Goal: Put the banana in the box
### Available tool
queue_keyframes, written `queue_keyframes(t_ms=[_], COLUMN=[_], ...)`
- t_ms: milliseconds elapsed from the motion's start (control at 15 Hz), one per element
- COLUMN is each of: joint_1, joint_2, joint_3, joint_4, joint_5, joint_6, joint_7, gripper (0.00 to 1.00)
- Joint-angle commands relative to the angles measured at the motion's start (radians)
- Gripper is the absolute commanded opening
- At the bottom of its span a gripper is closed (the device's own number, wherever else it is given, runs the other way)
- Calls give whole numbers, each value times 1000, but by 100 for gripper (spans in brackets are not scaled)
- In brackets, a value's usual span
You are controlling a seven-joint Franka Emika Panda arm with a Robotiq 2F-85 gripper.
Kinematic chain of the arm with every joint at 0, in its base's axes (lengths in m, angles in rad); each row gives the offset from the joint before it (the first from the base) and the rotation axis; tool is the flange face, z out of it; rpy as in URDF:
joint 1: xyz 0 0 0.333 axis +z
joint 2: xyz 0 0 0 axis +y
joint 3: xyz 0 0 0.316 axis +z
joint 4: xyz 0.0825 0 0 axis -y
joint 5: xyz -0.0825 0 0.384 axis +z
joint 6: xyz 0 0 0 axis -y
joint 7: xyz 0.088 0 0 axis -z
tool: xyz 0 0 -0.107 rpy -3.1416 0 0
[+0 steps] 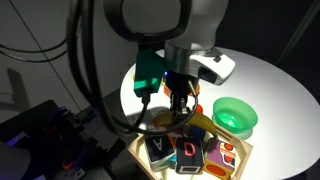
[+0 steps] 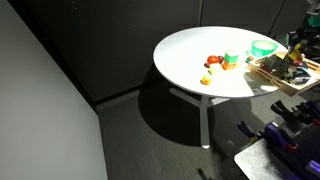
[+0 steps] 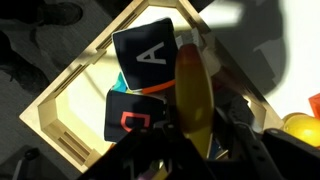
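- Item: banana (image 3: 192, 100), yellow, elongated. Location: held in the gripper (image 3: 195, 150), above the inside of the box (image 3: 85, 100). It is not yet lying on the box floor, as far as the wrist view shows.
- Jaws: clamped around the banana's middle, one dark finger on each side of it. Most of the fruit sticks out past the fingertips.
- Long axis: in the wrist view it runs almost straight up the picture from the jaws, past the two blocks beneath.
- Key relation: the banana lies right beside the lettered blocks, not over bare wood. The block marked A (image 3: 150, 50) sits beside its tip. The block with a red letter (image 3: 130, 120) sits beside its middle, toward the open part of the tray.
- Free floor: bare light wood shows past those blocks, toward the box's far corner in the wrist view. Judgement: if let go here, the fruit would likely land on or against the blocks, though inside the walls.
- Box position: at the edge of the round white table (image 1: 270, 80), just beside the green bowl (image 1: 236, 116). In an exterior view the box (image 2: 275, 68) sits at the table's edge nearest the robot.
- Arm: the gripper (image 1: 182, 105) hangs over the box side of the table.
- Other contents: loose toy pieces (image 2: 212, 66) lie near the table's middle, some of them close beside the box.
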Motion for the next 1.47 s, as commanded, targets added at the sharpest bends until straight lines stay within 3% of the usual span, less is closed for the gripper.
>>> queue_keyframes(t_ms=[0,733,800,867,1000,1267,1400], joint_1=[-13,-1,0,0,0,-1,-1], joint_2=[30,77,80,82,85,76,61], joint_3=[-2,18,19,20,21,21,22], joint_4=[26,49,50,52,56,54,48], joint_5=[4,3,3,3,3,4,9], joint_6=[0,14,15,14,12,9,7], joint_7=[-40,-39,-37,-37,-38,-42,-46], gripper=[14,14,44,65,69,98,100])
